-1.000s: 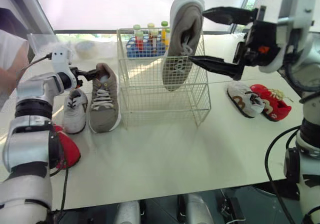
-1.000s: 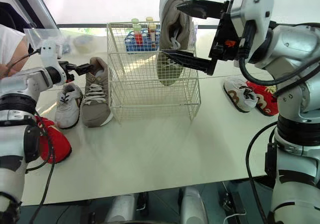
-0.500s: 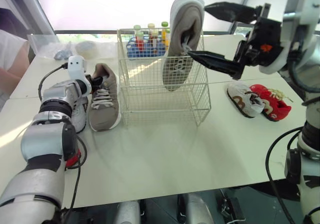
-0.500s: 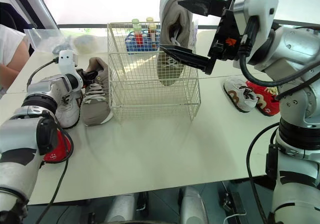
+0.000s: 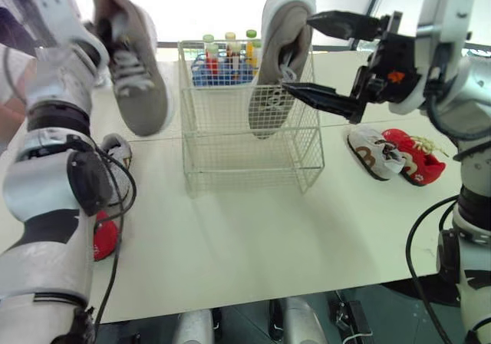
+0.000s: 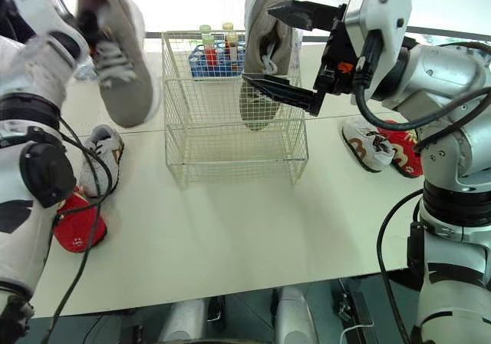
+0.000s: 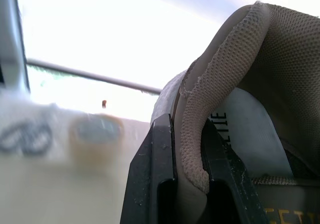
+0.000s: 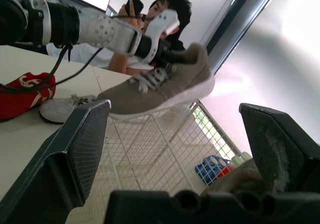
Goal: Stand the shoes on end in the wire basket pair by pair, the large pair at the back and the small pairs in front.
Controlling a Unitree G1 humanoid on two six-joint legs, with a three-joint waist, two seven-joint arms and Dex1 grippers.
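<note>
White wire basket [image 5: 249, 140] on the table, one large taupe mesh sneaker [image 5: 280, 60] standing toe-down at its back right.
The second taupe sneaker [image 5: 134, 67] hangs in the air left of the basket, its heel collar clamped by the left gripper [image 7: 190, 154]. The right gripper [image 5: 299, 52] is spread wide beside the standing shoe.

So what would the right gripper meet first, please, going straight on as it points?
Most likely the upright grey-brown mesh sneaker in the white wire basket, between its open fingers; depth is unclear.
</note>
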